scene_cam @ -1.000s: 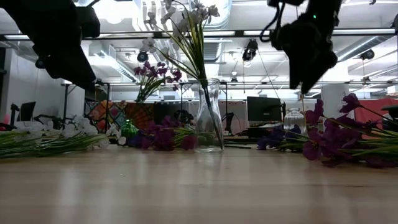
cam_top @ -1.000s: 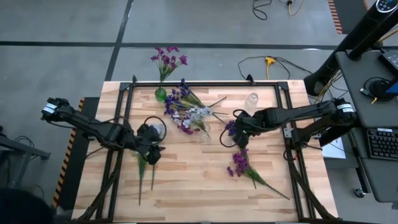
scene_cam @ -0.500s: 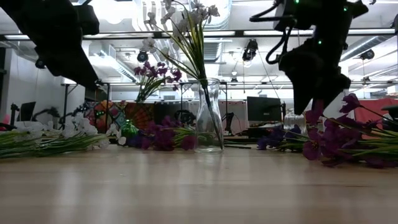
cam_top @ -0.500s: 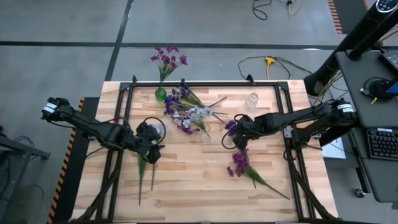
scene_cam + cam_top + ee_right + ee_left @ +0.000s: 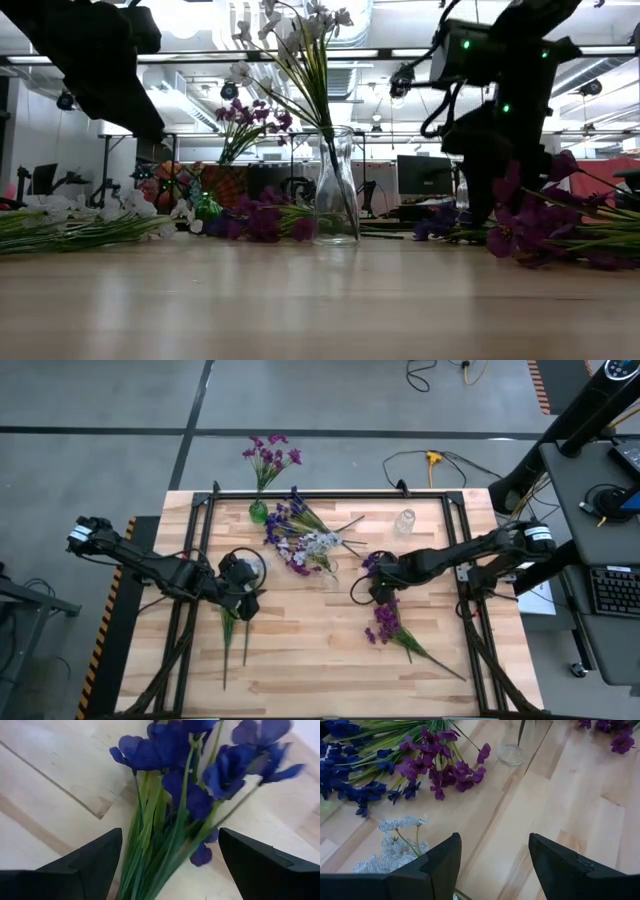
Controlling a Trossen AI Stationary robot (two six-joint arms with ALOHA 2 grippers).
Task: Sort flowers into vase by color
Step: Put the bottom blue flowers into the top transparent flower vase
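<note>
A blue-violet spray of flowers (image 5: 185,795) lies on the table right of centre (image 5: 371,564). My right gripper (image 5: 170,840) stands low over it (image 5: 375,588), pointing steeply down and open, one finger on each side of the green stems. I cannot see it touching them. My left gripper (image 5: 493,842) hangs open above the table's left part (image 5: 245,600), with a white-lavender spray (image 5: 395,842) lying just below it. A clear vase (image 5: 337,190) at the centre holds pale sprays. A small green vase (image 5: 258,512) at the far edge holds magenta ones.
A magenta spray (image 5: 390,625) lies near the right gripper, toward the near edge. A heap of blue and magenta sprays (image 5: 290,525) lies at the far middle. A second, empty clear vase (image 5: 405,520) stands far right. Black frame rails (image 5: 465,560) run along the table's sides.
My right gripper has come down toward the blue-violet spray and rolled a little, staying open. The flowers and vases lie as before.
</note>
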